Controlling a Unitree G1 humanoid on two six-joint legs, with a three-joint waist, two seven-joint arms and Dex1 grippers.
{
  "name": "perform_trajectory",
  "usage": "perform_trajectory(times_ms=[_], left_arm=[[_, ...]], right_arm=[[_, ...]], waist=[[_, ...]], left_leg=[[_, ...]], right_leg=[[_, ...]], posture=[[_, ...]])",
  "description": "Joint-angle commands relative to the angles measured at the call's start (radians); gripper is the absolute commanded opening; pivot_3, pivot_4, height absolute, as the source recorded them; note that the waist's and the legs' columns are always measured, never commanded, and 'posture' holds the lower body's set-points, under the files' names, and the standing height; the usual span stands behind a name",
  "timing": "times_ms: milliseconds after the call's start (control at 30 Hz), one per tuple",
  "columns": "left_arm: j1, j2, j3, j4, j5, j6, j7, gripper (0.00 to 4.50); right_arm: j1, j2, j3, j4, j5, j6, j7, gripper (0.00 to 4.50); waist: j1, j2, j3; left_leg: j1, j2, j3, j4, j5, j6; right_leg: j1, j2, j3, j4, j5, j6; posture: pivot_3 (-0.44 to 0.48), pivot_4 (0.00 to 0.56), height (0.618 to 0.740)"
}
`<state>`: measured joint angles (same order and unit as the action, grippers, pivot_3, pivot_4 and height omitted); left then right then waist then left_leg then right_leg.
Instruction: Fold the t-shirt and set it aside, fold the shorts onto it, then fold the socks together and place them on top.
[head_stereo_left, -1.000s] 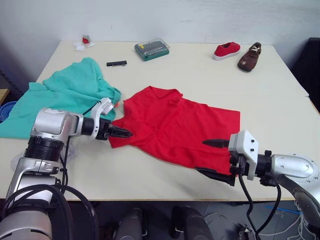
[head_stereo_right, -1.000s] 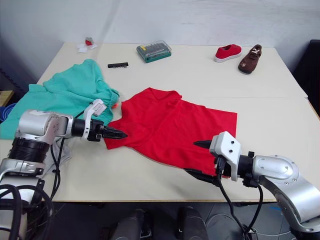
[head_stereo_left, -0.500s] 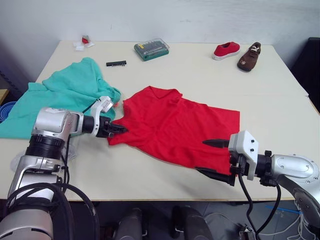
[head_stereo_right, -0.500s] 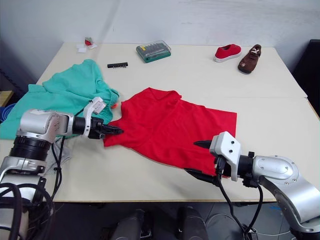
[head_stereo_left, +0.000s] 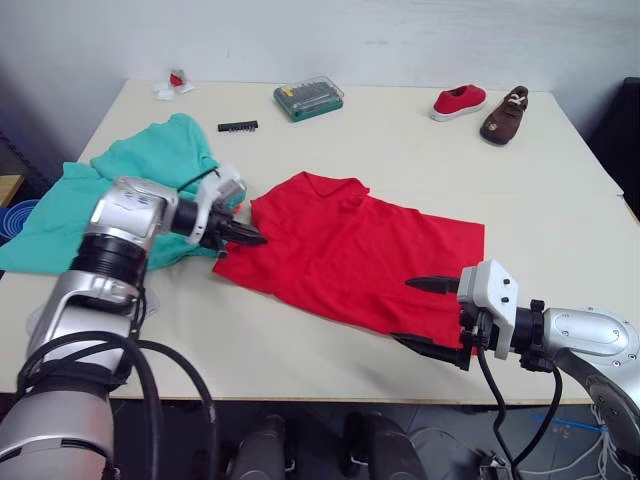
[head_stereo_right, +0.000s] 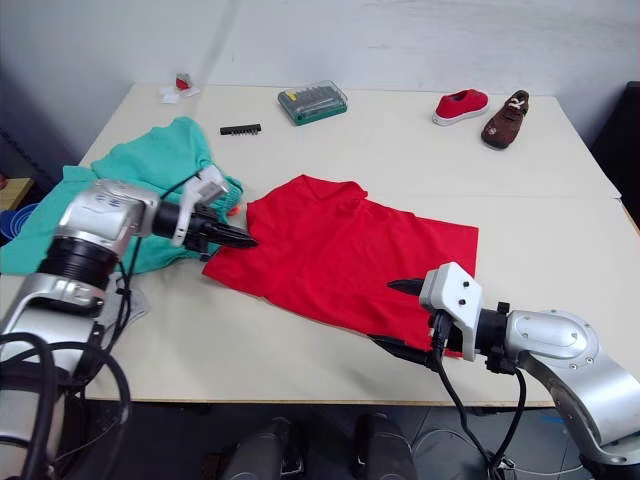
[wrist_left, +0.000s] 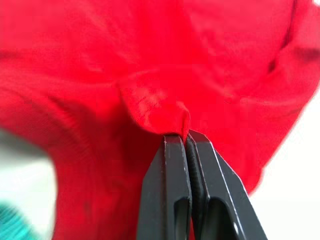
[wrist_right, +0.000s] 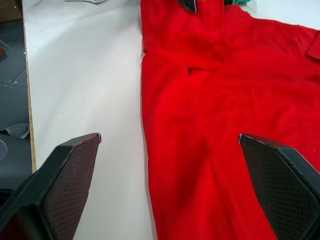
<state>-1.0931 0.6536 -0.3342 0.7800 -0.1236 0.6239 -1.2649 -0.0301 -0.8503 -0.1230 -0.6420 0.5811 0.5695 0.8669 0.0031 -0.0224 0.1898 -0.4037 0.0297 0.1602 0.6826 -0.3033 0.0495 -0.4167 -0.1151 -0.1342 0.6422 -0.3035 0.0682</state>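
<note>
T-shirt: the t-shirt (head_stereo_left: 355, 255) is lying spread out in the middle of the table (head_stereo_left: 400, 140), collar toward the left, and its left sleeve edge is being lifted slightly off the surface
Left gripper: the left gripper (head_stereo_left: 252, 238) is reaching in from beside the shorts and pinching the shirt's left sleeve; in the wrist view its black fingers (wrist_left: 167, 190) are pressing together on a small fold of red cloth
Right gripper: the right gripper (head_stereo_left: 432, 316) is hovering at the near right corner of the shirt with its fingers spread wide, one above the fabric and one down by the table edge, gripping nothing
Shorts: the shorts (head_stereo_left: 120, 190) are sitting crumpled at the left side of the table, just beside the shirt and partly under the left arm
Far side: a green screwdriver set case (head_stereo_left: 308, 98) and a black bit strip (head_stereo_left: 237, 126) are lying near the far edge, well apart from the clothes
Far right: a red shoe (head_stereo_left: 459, 102) and a brown shoe (head_stereo_left: 503, 114) are resting side by side
</note>
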Motion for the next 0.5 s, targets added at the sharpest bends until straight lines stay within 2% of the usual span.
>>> perform_trajectory(times_ms=[33,133,167,267,400,433,500], left_arm=[[-0.043,0.006,0.030,0.059,0.036,-0.042,0.004,0.24],[-0.035,0.021,0.050,0.050,0.040,-0.037,-0.014,0.92],[-0.029,0.033,0.058,0.038,0.042,-0.034,-0.017,1.32],[-0.014,0.071,0.087,0.005,0.040,-0.040,-0.021,2.18],[-0.001,0.116,0.188,-0.066,-0.005,-0.058,0.001,3.42],[0.007,0.122,0.237,-0.108,-0.050,-0.042,-0.012,3.72],[0.039,0.136,0.310,-0.209,-0.131,0.036,-0.046,3.72]], right_arm=[[0.007,-0.005,-0.040,-0.025,0.016,-0.005,-0.003,4.50],[0.012,-0.005,-0.044,-0.018,0.013,-0.009,-0.002,4.50],[0.012,-0.004,-0.043,-0.015,0.012,-0.010,-0.002,4.50],[0.005,0.000,-0.039,-0.011,0.011,-0.011,-0.007,4.50],[-0.009,0.010,-0.039,-0.003,0.007,-0.012,-0.025,4.50],[-0.014,0.015,-0.039,0.000,0.006,-0.014,-0.033,4.50],[-0.024,0.025,-0.036,0.004,0.005,-0.012,-0.050,4.50]], waist=[[-0.006,0.000,0.000],[-0.005,0.000,0.000],[-0.005,0.000,0.000],[-0.006,0.000,0.000],[-0.005,0.000,0.000],[-0.005,0.000,0.000],[-0.004,0.000,0.000]], left_leg=[[0.000,0.000,0.000,0.000,0.000,0.000],[-0.001,0.001,0.000,0.000,0.000,0.000],[-0.001,0.001,0.000,0.000,0.000,0.000],[-0.001,0.000,0.000,0.000,0.000,0.000],[-0.001,0.001,0.000,0.000,0.000,0.000],[-0.001,0.001,0.000,0.000,0.000,0.000],[-0.001,0.001,0.000,0.000,0.000,0.000]], right_leg=[[-0.001,0.000,0.000,0.000,0.000,0.000],[-0.001,0.000,0.000,0.001,0.000,0.000],[-0.001,0.000,0.000,0.001,0.000,0.000],[-0.001,0.000,0.000,0.001,0.000,0.000],[-0.001,0.000,0.000,0.001,0.000,0.000],[-0.001,0.000,0.000,0.001,0.000,0.000],[-0.001,-0.001,0.000,0.001,0.000,0.000]], posture=[[0.000,0.150,0.740],[0.000,0.150,0.740],[0.000,0.150,0.740],[0.000,0.150,0.740],[0.000,0.150,0.740],[0.000,0.150,0.740],[0.000,0.150,0.740]])
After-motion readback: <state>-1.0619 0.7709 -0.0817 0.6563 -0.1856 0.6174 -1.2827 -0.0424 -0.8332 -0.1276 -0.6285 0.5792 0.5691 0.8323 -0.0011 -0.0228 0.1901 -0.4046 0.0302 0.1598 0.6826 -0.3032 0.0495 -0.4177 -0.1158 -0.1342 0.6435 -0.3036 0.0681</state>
